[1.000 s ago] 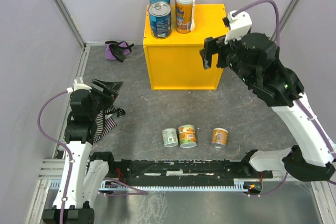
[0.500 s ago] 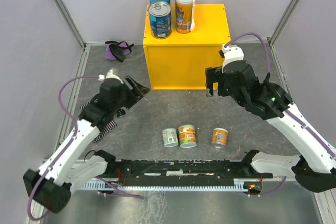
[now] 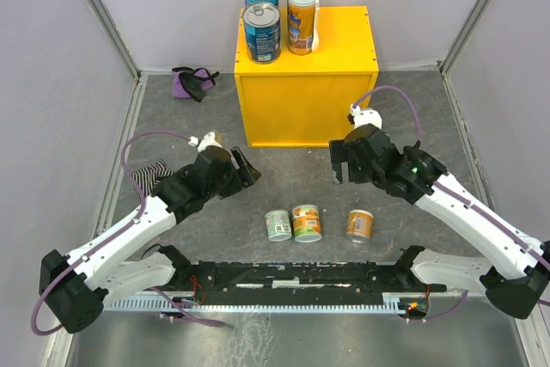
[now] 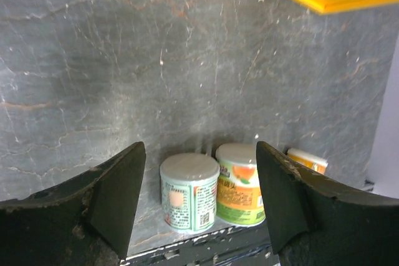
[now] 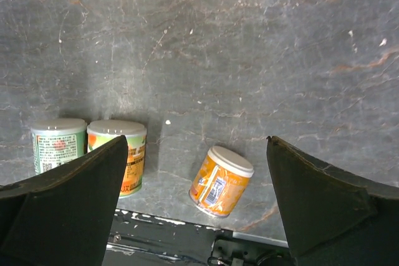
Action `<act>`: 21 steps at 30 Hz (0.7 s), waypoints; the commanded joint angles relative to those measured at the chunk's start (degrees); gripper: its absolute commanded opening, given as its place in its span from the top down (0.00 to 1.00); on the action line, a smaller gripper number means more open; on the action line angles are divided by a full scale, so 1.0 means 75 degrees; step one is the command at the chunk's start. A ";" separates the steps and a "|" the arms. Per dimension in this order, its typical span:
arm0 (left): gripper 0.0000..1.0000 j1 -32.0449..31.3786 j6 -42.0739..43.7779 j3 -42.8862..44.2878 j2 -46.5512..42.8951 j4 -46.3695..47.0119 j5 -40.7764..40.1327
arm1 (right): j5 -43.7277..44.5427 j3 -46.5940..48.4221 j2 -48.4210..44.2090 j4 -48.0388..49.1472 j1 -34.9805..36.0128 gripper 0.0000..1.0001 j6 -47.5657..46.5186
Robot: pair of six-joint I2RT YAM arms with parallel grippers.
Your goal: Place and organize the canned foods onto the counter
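Ideally, the left gripper [image 4: 199, 154], spread empty, should drop straight astride the short pale-green labelled tin can [image 4: 189, 192] standing on the grey floor [image 4: 124, 60] beside its orange twin [image 4: 240, 184], while the equally splayed right gripper [image 5: 194, 144] squares to the lone orange can [image 5: 221, 180].

four cans [image 3: 262, 32] atop counter [image 3: 301, 109], three cans [image 3: 307, 223] below

Open table [image 3: 292, 180] lies before the counter [image 3: 301, 109]. There the green can [image 3: 278, 225] touches the orange can [image 3: 307, 223], leaving no gap between them. The tipped can [image 3: 360, 224] lies apart.
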 commanded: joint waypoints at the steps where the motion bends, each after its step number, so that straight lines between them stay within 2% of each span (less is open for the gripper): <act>1: 0.22 -0.0515 -0.0183 -0.0069 0.0151 0.0039 -0.0432 | -0.0082 -0.0435 -0.0463 0.0273 0.0036 0.01 0.0880; 6: 0.21 -0.0957 -0.0212 -0.0184 0.0565 0.0086 -0.0378 | 0.0327 -0.0743 -0.0421 -0.0635 0.0037 0.01 0.1555; 9: 0.21 -0.1092 -0.0387 -0.0384 0.0591 0.0198 -0.0353 | 0.0216 -0.1187 -0.0875 -0.0807 0.0036 0.01 0.1937; 16: 0.21 -0.1290 -0.0355 -0.0613 0.0331 0.0168 -0.0222 | -0.0109 -0.1974 -0.1541 -0.1387 0.0036 0.00 0.2628; 21: 0.21 -0.1419 -0.0432 -0.0877 -0.0104 0.0174 -0.0229 | -0.0363 -0.2615 -0.1811 -0.1324 0.0033 0.01 0.2988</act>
